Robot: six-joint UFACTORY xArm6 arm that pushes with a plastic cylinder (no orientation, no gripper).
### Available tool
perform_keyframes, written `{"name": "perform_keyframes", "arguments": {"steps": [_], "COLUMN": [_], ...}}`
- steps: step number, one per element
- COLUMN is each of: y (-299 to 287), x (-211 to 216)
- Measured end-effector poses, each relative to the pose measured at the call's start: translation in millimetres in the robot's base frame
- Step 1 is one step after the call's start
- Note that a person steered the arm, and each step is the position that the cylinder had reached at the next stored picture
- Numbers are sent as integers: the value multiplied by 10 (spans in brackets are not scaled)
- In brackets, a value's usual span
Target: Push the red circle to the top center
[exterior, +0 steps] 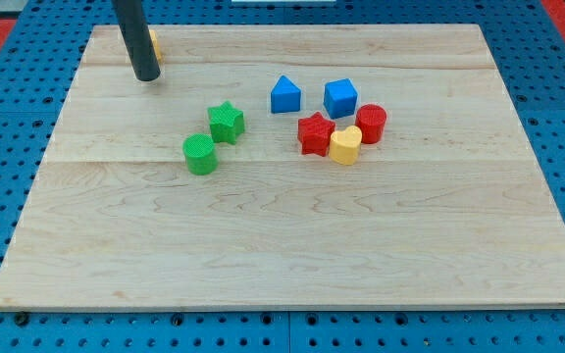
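With my tip (146,75) bare, holding nothing, at the far left, you are steering it around to the near-right side of the red circle (371,124), which is touching the yellow heart (345,145), then pushing far-left.

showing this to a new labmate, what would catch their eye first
The tight cluster right of centre: the red circle touching the yellow heart, the red star beyond it, two blue blocks above. My tip stands far off at the top left, beside a half-hidden yellow block.
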State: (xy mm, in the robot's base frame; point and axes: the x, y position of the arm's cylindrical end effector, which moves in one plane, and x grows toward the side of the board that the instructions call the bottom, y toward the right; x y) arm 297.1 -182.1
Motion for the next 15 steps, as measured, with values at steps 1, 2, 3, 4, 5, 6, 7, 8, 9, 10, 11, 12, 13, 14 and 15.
{"name": "perform_keyframes", "arguments": {"steps": [1, 2, 3, 4, 5, 6, 7, 8, 9, 10, 11, 12, 13, 14, 15], "y": [409, 815, 1159, 1365, 1713, 2247, 2488, 2531, 2990, 3325, 3508, 3763, 3599, 3438, 3880], "x": [60, 288, 471, 636, 788, 788, 926, 1178, 986, 658, 553, 345, 153, 73, 65]}}
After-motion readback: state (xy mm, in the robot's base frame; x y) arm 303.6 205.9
